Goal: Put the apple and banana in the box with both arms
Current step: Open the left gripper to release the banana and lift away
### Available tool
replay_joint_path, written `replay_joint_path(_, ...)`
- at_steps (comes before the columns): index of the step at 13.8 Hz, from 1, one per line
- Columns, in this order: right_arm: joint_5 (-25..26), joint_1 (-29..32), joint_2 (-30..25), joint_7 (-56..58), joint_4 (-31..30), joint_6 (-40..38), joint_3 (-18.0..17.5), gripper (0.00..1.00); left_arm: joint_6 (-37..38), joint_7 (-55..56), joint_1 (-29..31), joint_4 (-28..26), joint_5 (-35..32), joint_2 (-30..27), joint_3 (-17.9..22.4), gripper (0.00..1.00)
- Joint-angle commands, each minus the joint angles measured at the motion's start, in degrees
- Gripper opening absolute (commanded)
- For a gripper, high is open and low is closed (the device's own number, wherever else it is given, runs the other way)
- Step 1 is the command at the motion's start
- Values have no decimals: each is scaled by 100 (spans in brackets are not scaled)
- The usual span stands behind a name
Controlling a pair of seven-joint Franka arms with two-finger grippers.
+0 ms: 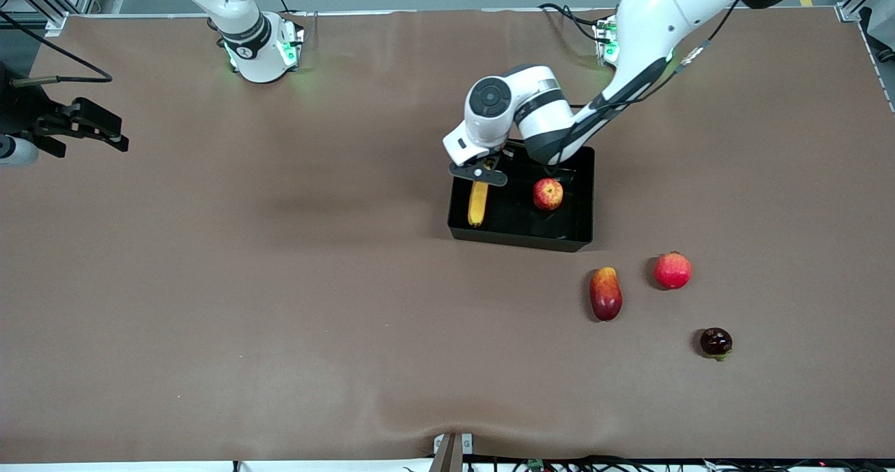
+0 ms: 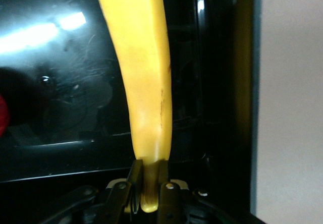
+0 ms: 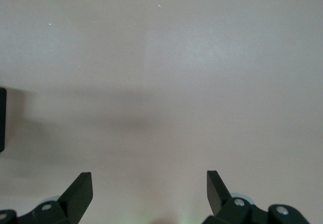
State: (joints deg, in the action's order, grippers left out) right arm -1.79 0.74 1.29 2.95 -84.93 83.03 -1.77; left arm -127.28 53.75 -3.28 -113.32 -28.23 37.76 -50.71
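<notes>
Apple (image 1: 547, 194) already lies in the box (image 1: 580, 237). The left gripper (image 1: 482, 173), over the box, is clamped on the end of the banana (image 1: 477, 203), not yet released. The right gripper (image 3: 149, 193) waits over bare table, jaws spread wide and empty.

A brown cloth-covered table (image 1: 280, 283) spans the view, seemingly under soft overhead light.

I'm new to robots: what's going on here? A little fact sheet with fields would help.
left gripper: shut on the banana, over the box
right gripper: open, holding nothing, waiting over bare table at the right arm's end
apple: lying in the box
outside the box: mango-like fruit, pinkish-red fruit, dark fruit, all nearer the front camera
</notes>
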Motion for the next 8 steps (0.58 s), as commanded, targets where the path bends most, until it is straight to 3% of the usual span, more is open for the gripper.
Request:
replay_joint_path(1, -76, 41, -6, 3, 73, -15, -25, 100, -7, 74, -164, 162, -95, 170, 149, 0)
replay_joint_path(2, -67, 49, -6, 3, 73, -15, -17, 100, -7, 83, -164, 162, -121, 144, 149, 30)
replay_joint_path(3, -75, 75, -6, 3, 73, -15, -16, 100, 2, 74, -138, 170, -138, 118, 149, 99)
replay_joint_path(6, -84, 84, -6, 3, 73, -15, -16, 100, 150, 118, -103, 398, -104, -75, 132, 100)
replay_joint_path(8, -84, 84, 12, 3, 73, 54, -16, 100, 684, 91, -59, 652, -60, -408, 53, 100)
